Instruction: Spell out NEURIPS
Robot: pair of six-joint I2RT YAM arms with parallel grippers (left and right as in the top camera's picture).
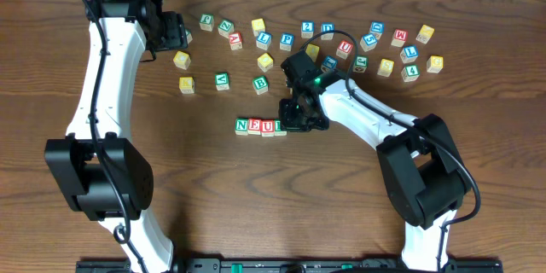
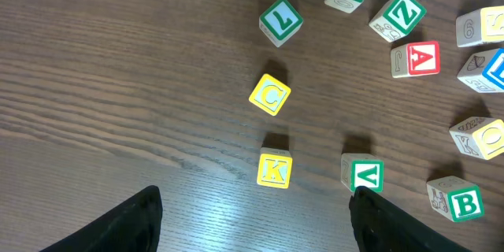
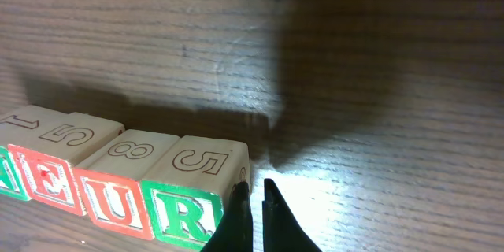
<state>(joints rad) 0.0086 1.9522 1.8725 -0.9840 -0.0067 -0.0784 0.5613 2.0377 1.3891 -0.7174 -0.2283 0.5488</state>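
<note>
At the left of the table, the left gripper hangs with jaws wide apart above loose blocks, holding nothing. At centre, the row reads N, E, U, R. The right gripper, its fingers nearly together and empty, appears to touch the R block, which lies at its 9 o'clock. Risk: any drift toward 9 o'clock on withdrawal would likely shove R and skew the row. I, P and S are not yet placed.
</note>
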